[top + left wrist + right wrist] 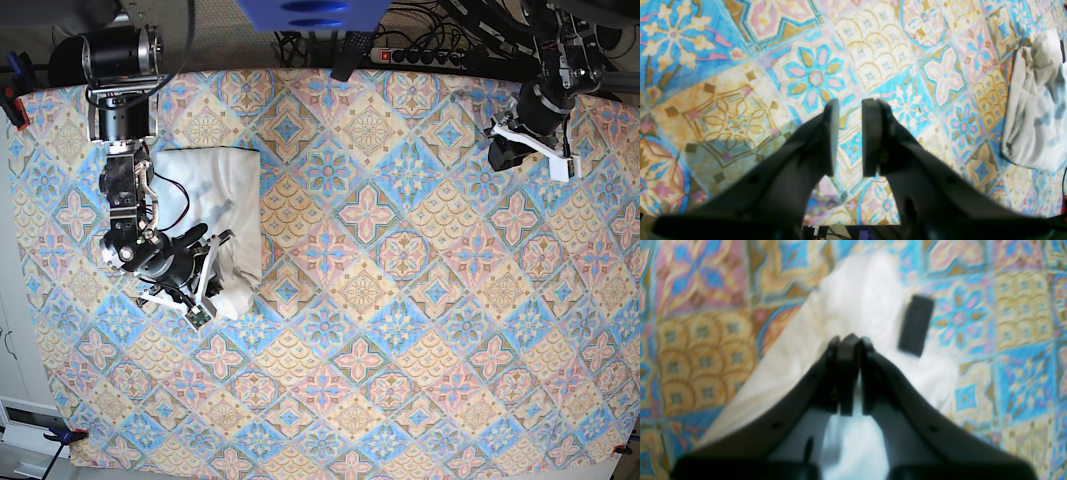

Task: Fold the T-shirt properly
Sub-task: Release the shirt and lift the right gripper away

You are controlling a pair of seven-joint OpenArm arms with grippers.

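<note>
From the left wrist, the left gripper (850,136) hangs over bare patterned cloth (740,100), its jaws a little apart with nothing between them; I take it to be parked clear of the work. The shirt (1037,110) shows only as a pale bundle at that view's right edge. From the right wrist, the right gripper (849,376) has its jaws pressed together low over the white shirt (853,306); whether fabric is pinched there I cannot tell through the blur. A small black tag (916,326) lies on the shirt just beside the jaws, something no other view shows. From the base view, the shirt (210,190) sits folded into a compact block near the table's far left corner, the right gripper (200,275) at its near edge, probably pressing or tidying it, and the left gripper (505,150) well apart by the far right corner.
</note>
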